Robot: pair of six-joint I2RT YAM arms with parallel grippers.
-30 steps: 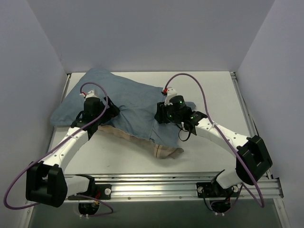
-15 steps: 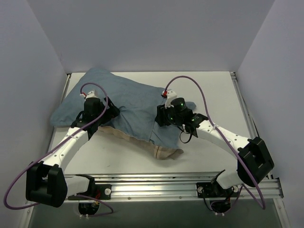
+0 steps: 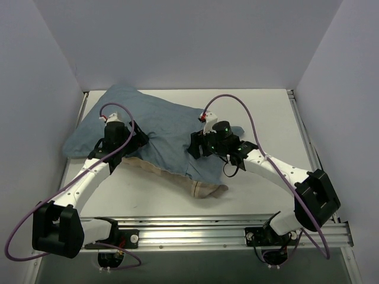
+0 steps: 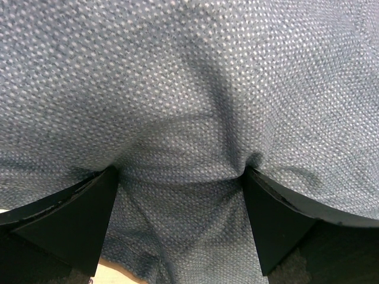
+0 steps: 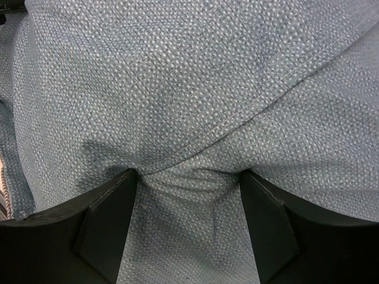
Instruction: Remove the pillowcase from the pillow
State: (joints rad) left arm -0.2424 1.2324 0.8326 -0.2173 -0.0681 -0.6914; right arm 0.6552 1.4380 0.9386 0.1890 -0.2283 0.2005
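Two folds of pillowcase, one in open left hand, one in part-open right hand; pillow unseen

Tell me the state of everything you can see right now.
pillowcase, rumpled, beige inside showing at its near edge.
pillow, not visible, so apparently covered.
left gripper, open at the pillowcase.
right gripper, part open at the pillowcase.
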